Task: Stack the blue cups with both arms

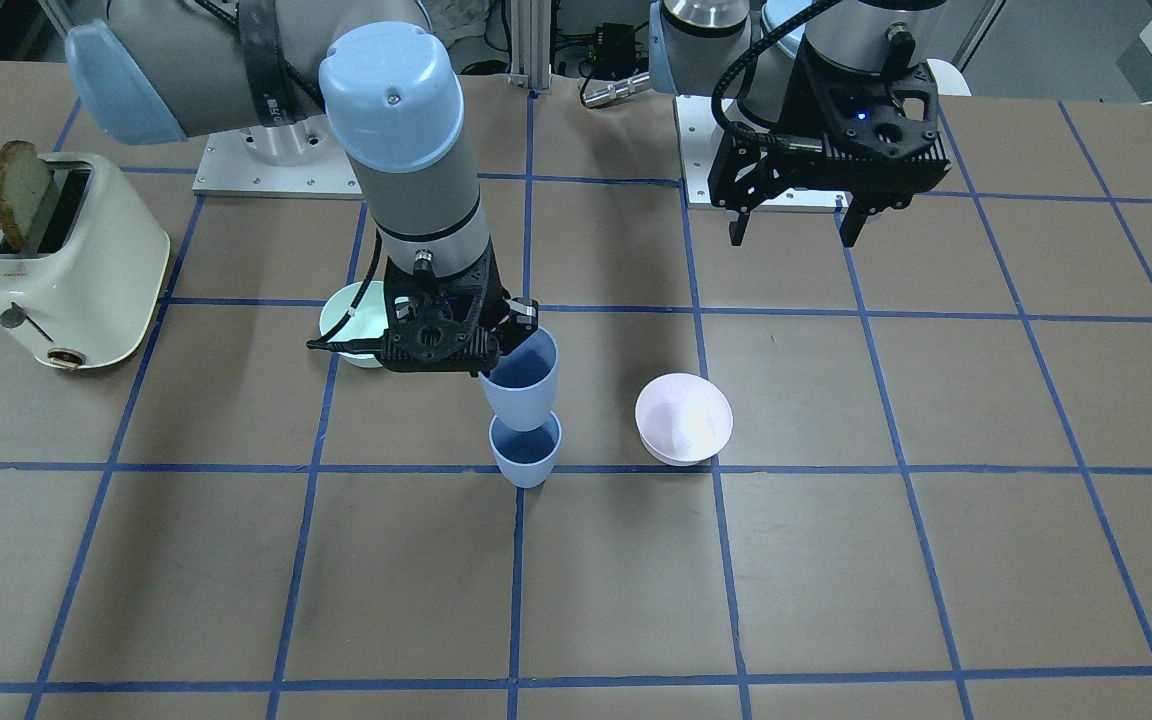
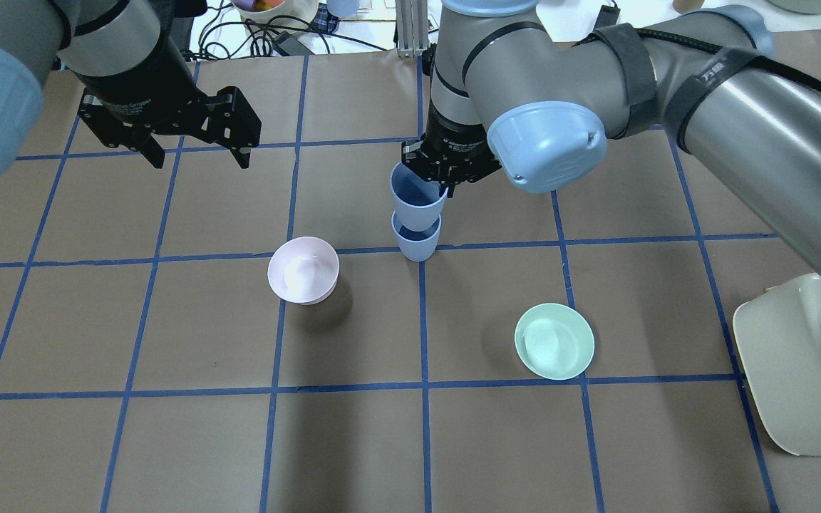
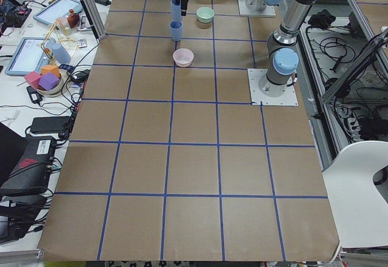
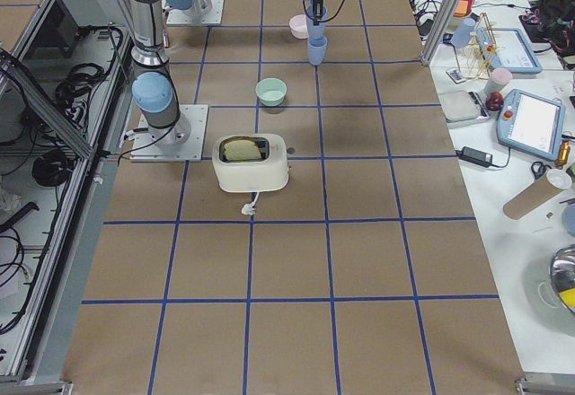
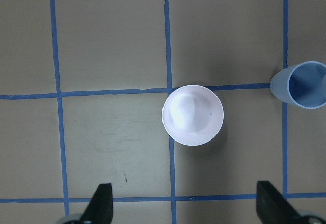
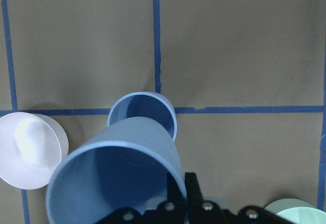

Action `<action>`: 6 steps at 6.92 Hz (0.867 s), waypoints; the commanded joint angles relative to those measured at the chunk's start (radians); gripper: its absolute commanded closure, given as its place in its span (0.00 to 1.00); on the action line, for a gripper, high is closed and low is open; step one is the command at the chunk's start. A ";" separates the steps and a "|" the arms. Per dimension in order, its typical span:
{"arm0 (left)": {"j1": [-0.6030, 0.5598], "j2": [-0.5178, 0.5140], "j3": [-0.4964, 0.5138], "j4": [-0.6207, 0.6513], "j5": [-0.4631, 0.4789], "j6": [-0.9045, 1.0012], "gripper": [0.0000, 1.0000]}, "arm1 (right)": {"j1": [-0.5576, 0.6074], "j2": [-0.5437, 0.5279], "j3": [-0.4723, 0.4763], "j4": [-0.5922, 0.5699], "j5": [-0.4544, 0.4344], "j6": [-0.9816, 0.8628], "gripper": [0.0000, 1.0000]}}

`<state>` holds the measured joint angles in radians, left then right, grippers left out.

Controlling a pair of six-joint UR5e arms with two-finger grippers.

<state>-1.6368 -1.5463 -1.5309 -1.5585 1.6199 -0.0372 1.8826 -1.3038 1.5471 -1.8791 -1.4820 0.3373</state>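
One blue cup stands upright on the table near the middle grid line. My right gripper is shut on the rim of the second blue cup and holds it slightly tilted, its base right over the standing cup's mouth. The front view shows the held cup above the standing cup. In the right wrist view the held cup partly covers the standing cup. My left gripper is open and empty, raised well to the left; its wrist view shows the pink bowl ahead of the fingertips.
A pale pink bowl sits left of the cups. A mint-green bowl sits nearer the robot on the right. A cream toaster with a slice of toast stands at the robot's right end of the table.
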 commanded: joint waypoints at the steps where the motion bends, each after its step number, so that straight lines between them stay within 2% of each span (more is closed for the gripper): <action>1: 0.000 0.000 0.000 0.000 0.000 0.000 0.00 | 0.009 0.023 0.007 -0.041 -0.001 0.011 1.00; 3: 0.000 0.000 0.000 0.000 0.000 0.000 0.00 | 0.006 0.054 0.019 -0.090 -0.004 0.011 1.00; 5: 0.000 0.005 0.000 -0.002 0.002 0.000 0.00 | -0.002 0.054 0.022 -0.088 -0.004 0.000 1.00; 6: 0.002 0.003 -0.002 0.000 0.000 0.000 0.00 | -0.002 0.058 0.039 -0.089 -0.004 0.006 0.93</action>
<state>-1.6365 -1.5432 -1.5312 -1.5592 1.6206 -0.0368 1.8826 -1.2498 1.5721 -1.9666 -1.4863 0.3410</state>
